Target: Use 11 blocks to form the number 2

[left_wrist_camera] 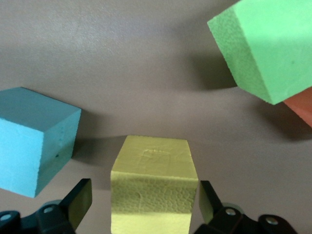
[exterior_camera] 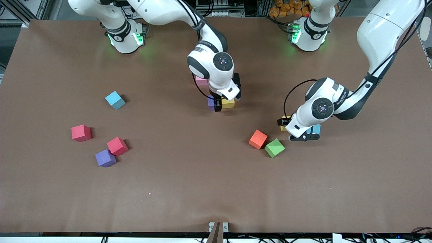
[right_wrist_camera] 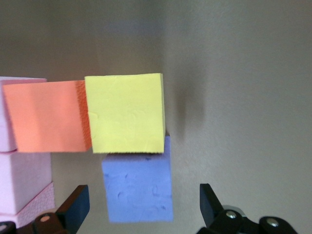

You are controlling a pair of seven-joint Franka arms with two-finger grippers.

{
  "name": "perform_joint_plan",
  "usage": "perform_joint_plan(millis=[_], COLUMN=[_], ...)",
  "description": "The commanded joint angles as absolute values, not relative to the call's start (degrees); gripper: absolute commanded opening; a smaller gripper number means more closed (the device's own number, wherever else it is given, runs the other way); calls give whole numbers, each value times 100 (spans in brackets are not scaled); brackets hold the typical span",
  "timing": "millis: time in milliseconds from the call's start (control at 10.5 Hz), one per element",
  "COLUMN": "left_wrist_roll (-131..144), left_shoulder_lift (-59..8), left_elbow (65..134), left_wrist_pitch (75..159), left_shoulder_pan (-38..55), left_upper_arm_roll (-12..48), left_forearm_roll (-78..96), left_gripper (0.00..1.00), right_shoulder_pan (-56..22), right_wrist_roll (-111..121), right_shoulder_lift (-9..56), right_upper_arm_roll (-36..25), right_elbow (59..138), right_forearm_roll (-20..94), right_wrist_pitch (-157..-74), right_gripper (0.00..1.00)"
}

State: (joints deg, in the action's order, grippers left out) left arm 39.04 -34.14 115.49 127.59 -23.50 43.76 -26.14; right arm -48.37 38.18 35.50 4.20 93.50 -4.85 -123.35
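Right gripper [exterior_camera: 220, 104] is down at the half-built number 2 [exterior_camera: 216, 96] in the middle of the table; jaws spread wide, a purple cube [right_wrist_camera: 139, 187] sitting between the fingers [right_wrist_camera: 75, 207] with clear gaps on both sides, so nothing is clamped. In the right wrist view that purple cube touches a yellow cube [right_wrist_camera: 126, 113], which is pressed against an orange cube [right_wrist_camera: 48, 117], and pink cubes [right_wrist_camera: 22, 175] are stacked along the edge next to them; the orange one sits a little crooked.

Left gripper [exterior_camera: 290, 126] is low over the table toward the left arm's end; jaws apart around a second yellow cube [left_wrist_camera: 153, 187], fingers [left_wrist_camera: 80, 200] just beside its sides, can't tell if they actually touch it. A light-blue cube [left_wrist_camera: 34, 139] sits right beside that one, mostly hidden under the wrist in the front view.

Loose stuff: orange cube [exterior_camera: 258, 139] and green cube [exterior_camera: 274, 147] touching at about 8 o'clock from the left gripper; toward the right arm's end, a red cube [exterior_camera: 81, 133], a pinkish-red cube [exterior_camera: 117, 146] touching another purple cube [exterior_camera: 105, 158]; another light-blue cube [exterior_camera: 115, 100] at roughly 1 o'clock from the red one, well apart.
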Motion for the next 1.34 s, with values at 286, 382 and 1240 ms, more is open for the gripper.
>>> perform_joint_plan(millis=[286,382,1240], left_wrist_roll=[4322,4751,9653], left_shoulder_lift=[-3481,-3446,-3462], left_elbow=[11531,11514,10031], left_wrist_pitch=[12718,12718,12296], left_shoulder_pan=[-2320,-2277,243], left_upper_arm_roll=[4403,4438,4483], left_forearm_roll=[-2795,-2795,-1556], left_gripper=[24,21,19], right_shoulder_pan=[-4011,-3677,-1151], right_wrist_roll=[3745,3735,2731], right_shoulder_lift=[3155,3155,3077], right_upper_arm_roll=[413,413,168], right_elbow=[9448,9440,9842], right_forearm_roll=[-448,-413,-702], right_wrist_pitch=[-11935,-11936,-12006], right_gripper=[100,100,100])
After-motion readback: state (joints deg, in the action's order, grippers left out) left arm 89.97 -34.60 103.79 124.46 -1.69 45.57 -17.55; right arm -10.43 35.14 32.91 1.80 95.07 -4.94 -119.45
